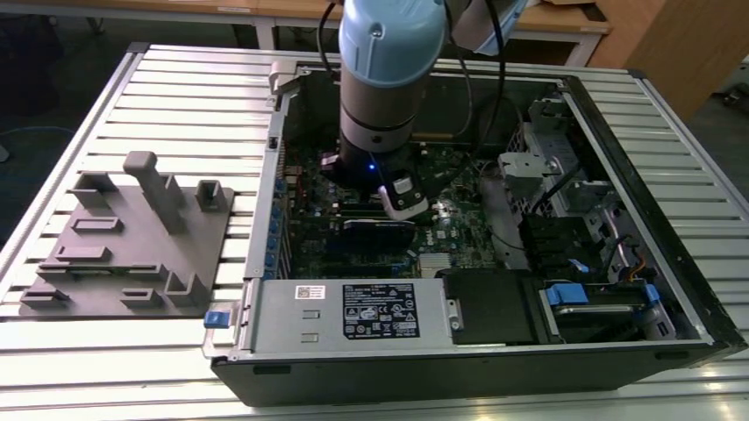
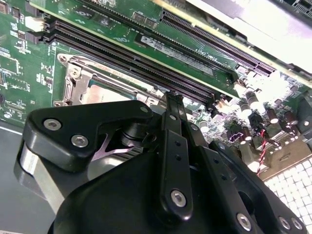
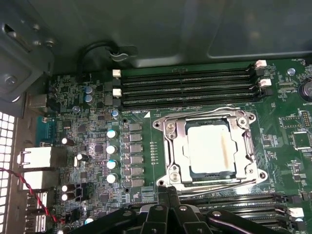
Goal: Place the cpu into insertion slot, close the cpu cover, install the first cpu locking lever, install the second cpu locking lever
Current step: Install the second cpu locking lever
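The cpu [image 3: 208,147], a silvery square chip, lies in the insertion slot [image 3: 253,146] on the green circuit board [image 3: 287,161]. The cpu cover [image 3: 178,146], a thin metal frame, lies flat around the chip. Thin wire levers run along two opposite sides of the socket, one [image 3: 204,111] by the long memory slots and one [image 3: 214,181] on the gripper's side. My gripper [image 3: 167,191] is shut, its narrow black tip right at the socket's edge, with nothing visibly held. The second wrist view shows the gripper [image 2: 173,100] beside the socket frame [image 2: 73,80]. The arm reaches down into the open computer case [image 1: 398,197].
Long black memory slots [image 3: 185,87] flank the socket. Capacitors [image 3: 111,146] and a red-and-black cable [image 3: 29,190] stand beside it. The case walls [image 1: 638,219], drive bays and the power supply [image 1: 351,311] hem the board in. A grey fixture [image 1: 129,237] sits on the slatted table at the exterior view's left.
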You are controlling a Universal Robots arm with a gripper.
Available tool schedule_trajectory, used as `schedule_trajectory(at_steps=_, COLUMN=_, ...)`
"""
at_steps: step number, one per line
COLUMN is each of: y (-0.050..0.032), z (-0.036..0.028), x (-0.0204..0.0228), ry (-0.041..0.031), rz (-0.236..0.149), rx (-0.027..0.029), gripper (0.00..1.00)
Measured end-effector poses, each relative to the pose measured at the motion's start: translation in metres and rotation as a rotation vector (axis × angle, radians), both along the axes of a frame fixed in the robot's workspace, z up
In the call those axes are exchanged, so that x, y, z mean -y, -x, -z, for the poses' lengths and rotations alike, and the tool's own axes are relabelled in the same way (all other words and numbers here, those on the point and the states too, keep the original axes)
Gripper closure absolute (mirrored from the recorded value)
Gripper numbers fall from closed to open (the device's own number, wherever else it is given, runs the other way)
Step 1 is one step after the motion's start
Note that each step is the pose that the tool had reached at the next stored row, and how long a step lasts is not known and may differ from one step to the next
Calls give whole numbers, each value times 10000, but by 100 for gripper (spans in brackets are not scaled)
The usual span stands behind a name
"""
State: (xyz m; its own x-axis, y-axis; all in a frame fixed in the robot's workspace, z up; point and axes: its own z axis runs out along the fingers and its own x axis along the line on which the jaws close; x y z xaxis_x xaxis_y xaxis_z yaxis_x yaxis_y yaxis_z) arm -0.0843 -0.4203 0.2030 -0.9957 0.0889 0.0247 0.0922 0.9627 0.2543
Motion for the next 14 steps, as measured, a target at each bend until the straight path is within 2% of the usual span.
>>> schedule_trajectory(at_steps=7, y=2, z=18, x=0, ry=-72, rz=0, rx=0, gripper=90)
schedule_trajectory(at_steps=14, y=2, z=35, x=0, ry=-91, rz=0, rx=0, gripper=90)
